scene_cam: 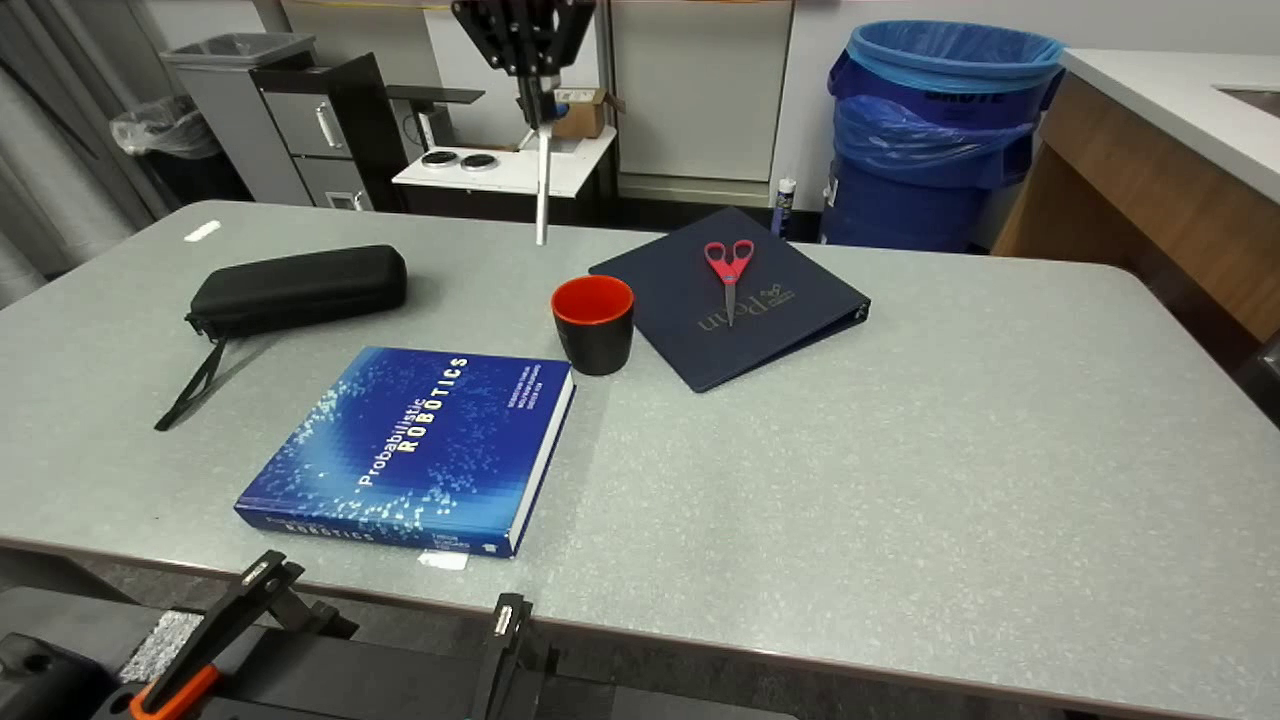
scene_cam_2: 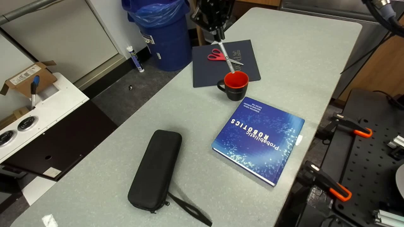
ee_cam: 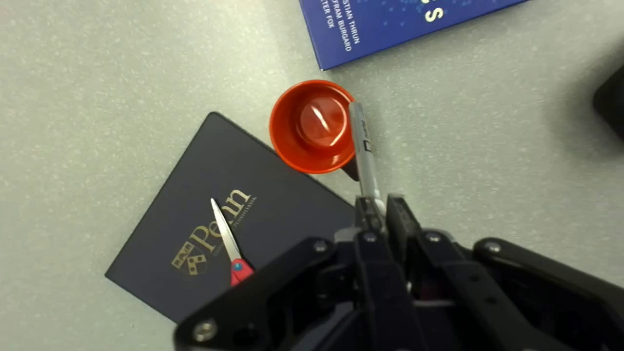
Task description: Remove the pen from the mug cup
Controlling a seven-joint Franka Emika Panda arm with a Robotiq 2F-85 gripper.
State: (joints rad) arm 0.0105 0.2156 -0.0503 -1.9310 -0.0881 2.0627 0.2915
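Hanging in the air is the pen (scene_cam: 543, 190), and we see it held by its upper part in the pincer (ee_cam: 382, 209), which is narrow, closed around this part. In an exterior view the pen is almost upright, and its lower end is free, above the worktop (scene_cam: 900, 480) and outside of the mug cup (scene_cam: 600, 345); in the wrist view this same end covers a small piece of the rim. The mug cup stands upright on the worktop, with red inside and dark outside, and in an exterior view we can notice also its handle (scene_cam_2: 218, 84). Just beside the mug cup lies the blue book (scene_cam: 420, 440), one corner directed to it, with the title "Probabilistic Robotics" on the cover. On another side, also near, lies the dark binder (scene_cam: 670, 285) with the word "Penn"; whether it touches the mug cup, we cannot tell. Upon this binder rest the red-handled scissors (scene_cam: 730, 275), and we see their blades together. Well apart from the binder, on the same worktop, we find the black case (scene_cam: 300, 290), which lies flat. Beyond the edge of the worktop stands, in both exterior views, the big blue bin (scene_cam: 880, 215), and on the floor (scene_cam_2: 135, 85) near to it we observe an upright tube (scene_cam_2: 135, 59).
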